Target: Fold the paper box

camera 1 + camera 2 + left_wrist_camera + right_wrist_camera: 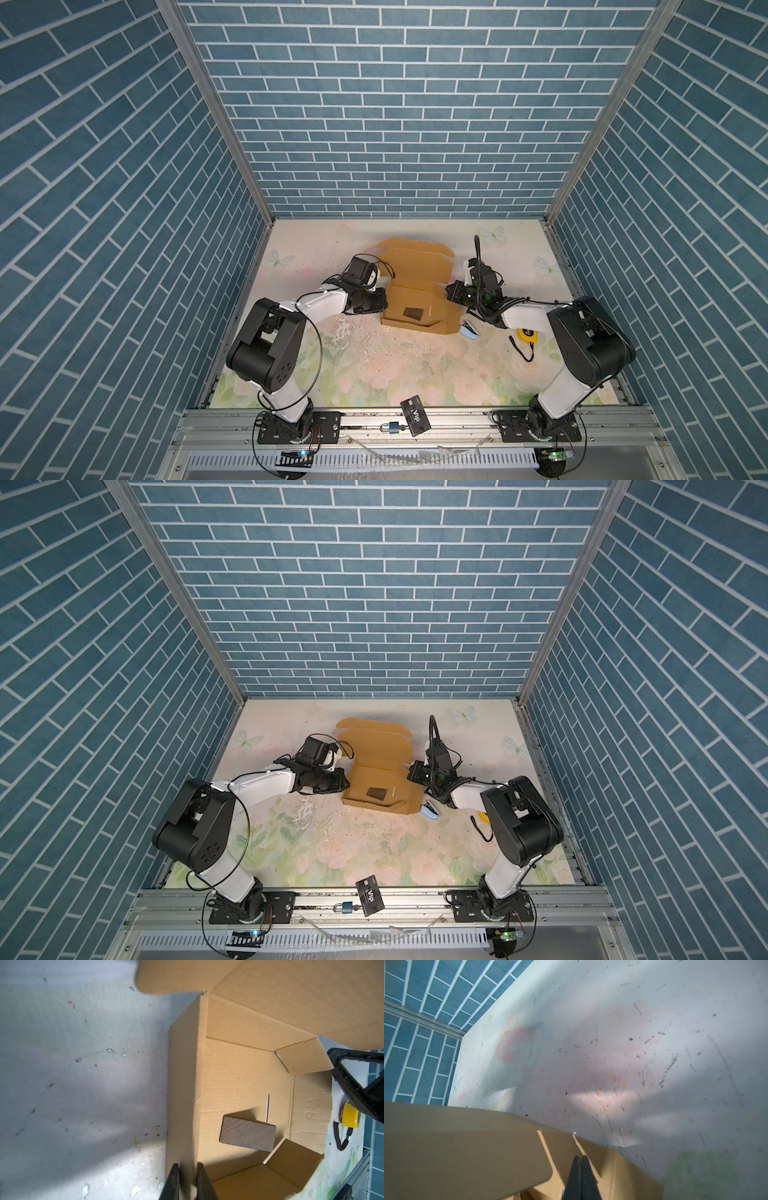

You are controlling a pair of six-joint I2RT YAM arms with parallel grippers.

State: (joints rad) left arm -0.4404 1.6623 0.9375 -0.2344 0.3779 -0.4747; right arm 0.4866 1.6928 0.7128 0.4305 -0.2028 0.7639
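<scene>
Only readable text is "VIP", white letters on the black card (415,415), lying just right of the blue padlock (392,427). The same card (370,894) shows it in both top views. The card's finer print is too small to read.

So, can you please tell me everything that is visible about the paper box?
The paper box is plain tan corrugated cardboard, half folded, standing on the flowered table. Its lid is open toward the far side. The left wall stands upright, pinched by the left gripper. The right side flap leans outward, with the shut right gripper at it. A dark brown block lies on its floor.
</scene>
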